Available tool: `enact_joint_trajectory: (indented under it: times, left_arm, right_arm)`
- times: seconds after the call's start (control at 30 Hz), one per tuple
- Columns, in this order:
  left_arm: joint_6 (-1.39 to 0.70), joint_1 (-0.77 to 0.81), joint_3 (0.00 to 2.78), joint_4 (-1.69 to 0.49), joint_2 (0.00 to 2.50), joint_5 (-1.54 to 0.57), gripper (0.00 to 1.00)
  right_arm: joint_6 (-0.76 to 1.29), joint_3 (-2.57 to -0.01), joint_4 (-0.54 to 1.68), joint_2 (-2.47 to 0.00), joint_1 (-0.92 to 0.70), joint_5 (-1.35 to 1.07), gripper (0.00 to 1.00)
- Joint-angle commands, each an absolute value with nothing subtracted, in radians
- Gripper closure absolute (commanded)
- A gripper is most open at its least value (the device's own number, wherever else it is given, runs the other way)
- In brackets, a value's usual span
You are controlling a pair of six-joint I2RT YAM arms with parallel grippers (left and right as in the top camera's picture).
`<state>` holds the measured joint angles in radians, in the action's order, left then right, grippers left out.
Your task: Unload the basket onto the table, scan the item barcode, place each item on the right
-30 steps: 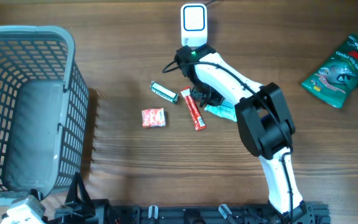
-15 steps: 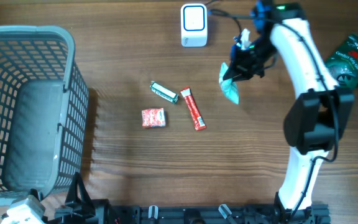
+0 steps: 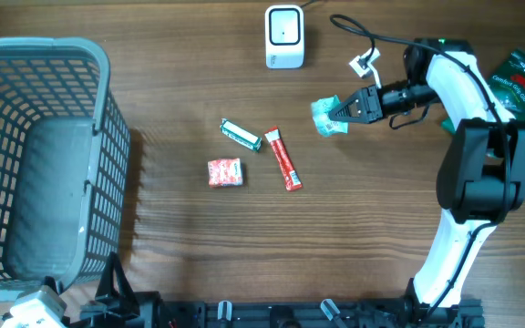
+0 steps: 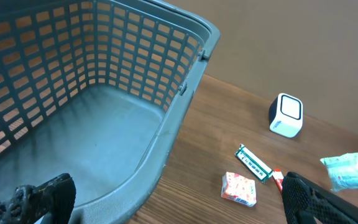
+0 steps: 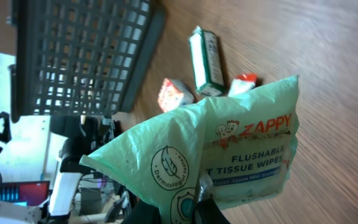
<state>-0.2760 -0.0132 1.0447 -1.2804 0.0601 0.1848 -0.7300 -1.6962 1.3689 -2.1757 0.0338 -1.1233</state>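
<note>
The right gripper [image 3: 342, 110] is closed narrow on a pale green wipes pack [image 3: 325, 117], pinching it by 1 edge so that the pack juts past the fingertips toward the middle of the table. In the right wrist view the pack's printed face shows, reading ZAPPY flushable tissue wipes. The pack sits below and to the right of the white scanner [image 3: 283, 36] in the overhead view, near it but not touching. Further left on the wooden table [image 3: 244, 246] lie 3 small items close together: a green-and-white packet [image 3: 241, 135], a red stick sachet [image 3: 283, 159] and a red square packet [image 3: 225, 172]. A dark green pouch [image 3: 499, 91] lies at the right edge. The grey basket [image 3: 53, 47] fills the left side. The left gripper [image 4: 176, 186] hangs over the basket's near corner, its 2 fingers spread wide with nothing between them.
</note>
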Motion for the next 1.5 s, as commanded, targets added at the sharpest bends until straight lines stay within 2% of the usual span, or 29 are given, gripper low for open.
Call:
enact_joint_trajectory:
  times: [0.0,0.17,0.27,0.37,0.43,0.47,0.53,0.7,0.93,1.03,1.13,1.27,1.37,1.43,1.47]
  left_arm:
    - [-0.277,-0.008,1.045,-1.28,0.052,0.18,0.0]
    - [-0.277,-0.008,1.045,-1.28,0.052,0.18,0.0]
    - [-0.277,-0.008,1.045,-1.28,0.052,0.18,0.0]
    - [-0.277,-0.008,1.045,-1.28,0.052,0.18,0.0]
    - [-0.277,-0.008,1.045,-1.28,0.052,0.18,0.0]
    - [-0.277,-0.008,1.045,-1.28,0.052,0.18,0.0]
    - [-0.277,-0.008,1.045,-1.28,0.052,0.18,0.0]
    - [-0.277,-0.008,1.045,-1.28,0.052,0.18,0.0]
    - [-0.277,-0.008,1.045,-1.28,0.052,0.18,0.0]
    - [-0.277,-0.008,1.045,-1.28,0.052,0.18,0.0]
    - [-0.277,-0.008,1.045,-1.28,0.052,0.18,0.0]
    - [-0.277,-0.008,1.045,-1.28,0.052,0.18,0.0]
    - [-0.277,-0.008,1.045,-1.28,0.052,0.18,0.0]
    - [-0.277,-0.008,1.045,-1.28,0.052,0.18,0.0]
    - [-0.277,-0.008,1.045,-1.28,0.052,0.18,0.0]
  right_arm:
    - [-0.783,-1.694,1.362,-2.164,0.033,-1.217,0.96]
    - [-0.72,-1.694,1.371,-2.164,0.032,-1.188,0.96]
    - [-0.585,-1.694,1.35,-2.164,0.031,-1.045,0.96]
    - [-0.33,-1.694,1.28,-2.163,0.03,-0.858,0.96]
    - [0.016,-1.694,1.21,-2.163,0.019,-0.584,0.96]
    - [0.212,-1.694,1.2,-2.163,0.002,-0.357,0.96]
    - [0.349,-1.694,1.225,-2.163,-0.051,-0.101,0.96]
    - [0.38,-1.694,1.216,-2.163,-0.229,-0.075,0.96]
    - [0.645,-1.694,1.233,-2.163,-0.41,0.123,0.96]
    - [0.719,-1.694,1.252,-2.163,-0.429,0.12,0.95]
    - [0.762,-1.694,1.278,-2.164,-0.428,0.119,0.88]
    - [0.77,-1.694,1.314,-2.164,-0.428,0.12,0.93]
    - [0.788,-1.694,1.33,-2.164,-0.429,0.119,0.93]
    - [0.788,-1.694,1.334,-2.163,-0.429,0.12,0.87]
    - [0.789,-1.694,1.336,-2.163,-0.429,0.12,0.75]
